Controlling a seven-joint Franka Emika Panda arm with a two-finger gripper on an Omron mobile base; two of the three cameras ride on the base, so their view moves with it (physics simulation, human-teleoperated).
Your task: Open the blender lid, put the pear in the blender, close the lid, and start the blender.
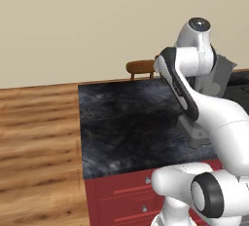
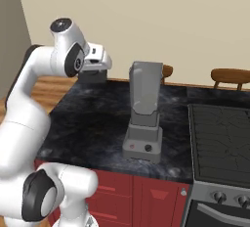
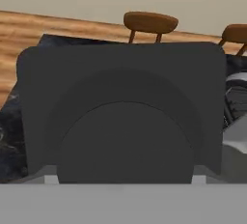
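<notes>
Hand view, what is that dark shape across most of the frame?
– It's the flat, dark grey square blender lid (image 3: pixel 123 112) with rounded corners, very close to the camera. A raised round part shows on its lower half.

Is the two-finger gripper closed on it?
– In the right base view the gripper (image 2: pixel 93 70) sits in the upper left of the frame, with the blender lid (image 2: pixel 92 78) hanging right under the hand, off the counter. The lid hides the fingers, but it is up in the air at the hand, so they are clamped on it.

Where is the grey blender with the stepped square base?
– At the middle of the right base view the blender (image 2: pixel 144 118) stands upright on the dark marbled countertop (image 2: pixel 93 118), well apart from the lid. In the left base view the blender (image 1: pixel 222 76) is at the right edge, mostly behind the white arm.

Anything else around?
– A black stovetop (image 2: pixel 219 133) takes the right of the right base view. There are red cabinet drawers (image 1: pixel 121 196) under the counter and a brown wooden chair back (image 3: pixel 150 22) at the top of the hand view
</notes>
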